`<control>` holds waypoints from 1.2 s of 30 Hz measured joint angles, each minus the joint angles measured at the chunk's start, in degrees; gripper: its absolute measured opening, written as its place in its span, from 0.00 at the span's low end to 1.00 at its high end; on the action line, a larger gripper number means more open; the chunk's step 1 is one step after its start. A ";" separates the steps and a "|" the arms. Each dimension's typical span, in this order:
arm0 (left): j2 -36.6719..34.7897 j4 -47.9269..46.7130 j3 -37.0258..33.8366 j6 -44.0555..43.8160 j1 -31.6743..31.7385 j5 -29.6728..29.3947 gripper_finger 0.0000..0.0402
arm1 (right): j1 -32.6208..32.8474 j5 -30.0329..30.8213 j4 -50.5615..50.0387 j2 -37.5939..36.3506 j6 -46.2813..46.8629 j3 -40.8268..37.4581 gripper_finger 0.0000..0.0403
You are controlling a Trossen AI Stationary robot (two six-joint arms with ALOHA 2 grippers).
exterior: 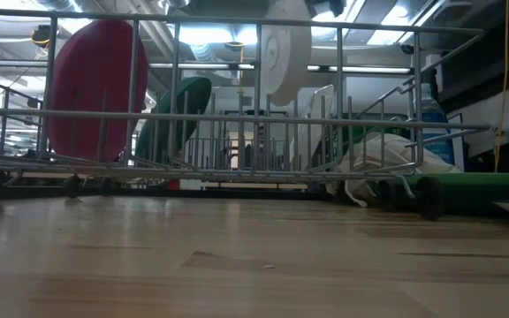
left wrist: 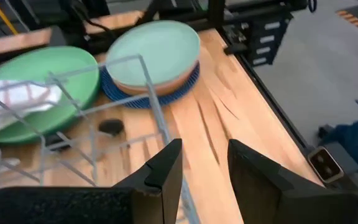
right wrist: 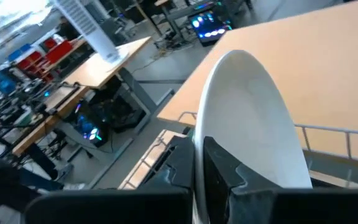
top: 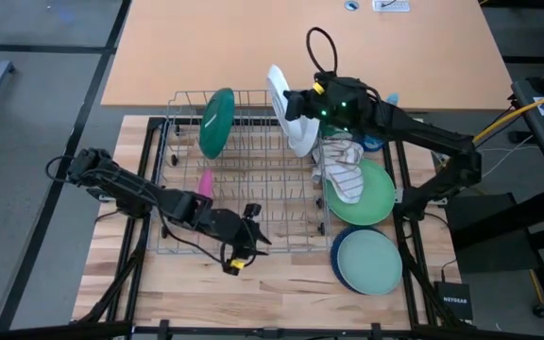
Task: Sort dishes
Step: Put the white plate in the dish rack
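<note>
Your wire rack sits on the counter, a dark green plate and a pink plate standing in it. Beside the rack lie a light green plate and a teal-topped stack. Your right claw is clamped on the white plate, held upright over the rack. Your left claw hangs parted and empty at the rack's near edge.

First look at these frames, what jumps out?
The right gripper holds a white plate on edge above the wire dish rack, jaws shut on its rim. A dark green plate and a pink plate already stand in the rack. The left gripper hovers empty at the rack's near edge.
</note>
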 joint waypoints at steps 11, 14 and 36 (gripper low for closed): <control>0.00 -1.78 0.00 -1.98 -3.04 -0.04 0.29 | -1.88 -0.90 0.52 3.72 4.81 0.00 0.03; 0.00 -1.77 0.00 -2.43 -3.63 -0.04 0.29 | -1.88 -1.26 0.70 4.40 6.28 0.00 0.03; 0.00 -1.73 0.00 -3.63 -6.29 -0.08 0.29 | -1.79 3.92 -4.40 5.37 10.04 0.00 0.03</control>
